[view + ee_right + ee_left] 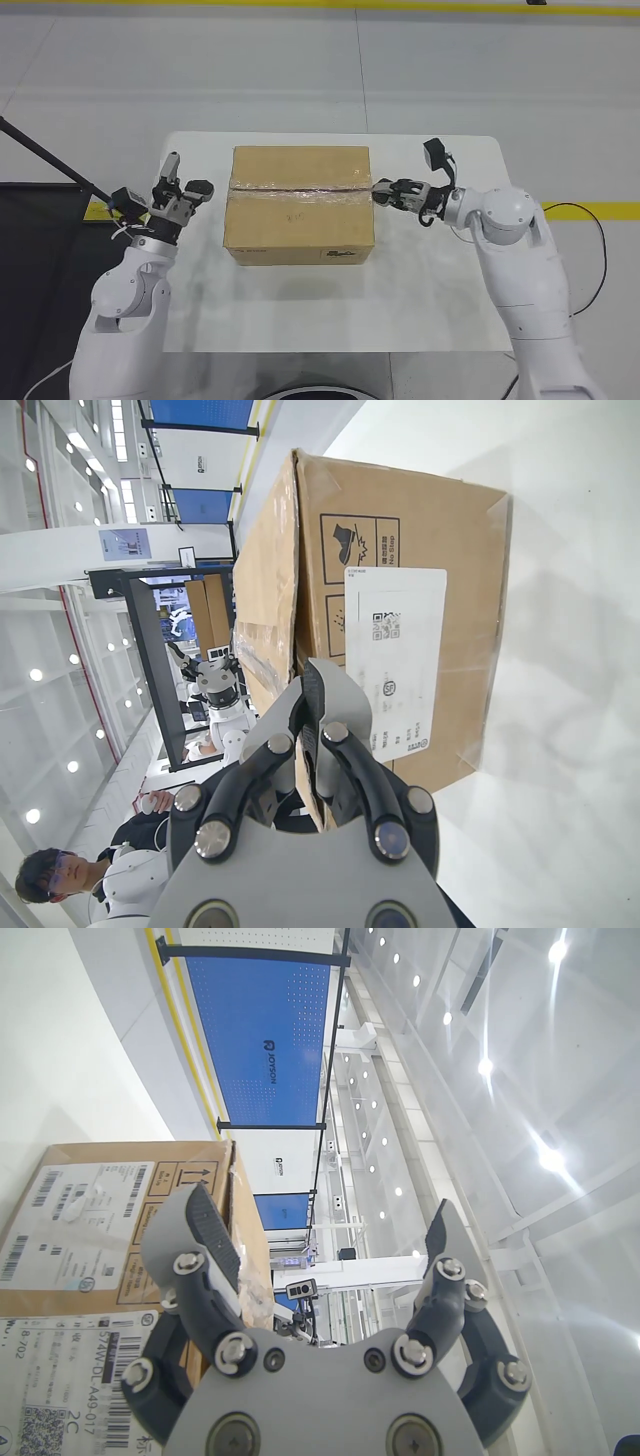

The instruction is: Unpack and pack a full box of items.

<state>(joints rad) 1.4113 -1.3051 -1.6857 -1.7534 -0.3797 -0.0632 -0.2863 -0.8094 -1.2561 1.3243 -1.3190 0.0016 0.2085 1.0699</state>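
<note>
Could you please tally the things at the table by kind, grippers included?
Cardboard box: 1
Grippers: 2, the left gripper open, the right gripper shut on the box's edge
Total: 3

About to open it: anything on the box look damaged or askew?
The brown cardboard box sits square on the white table; only the clear tape along its top seam is wrinkled and crumpled.
</note>
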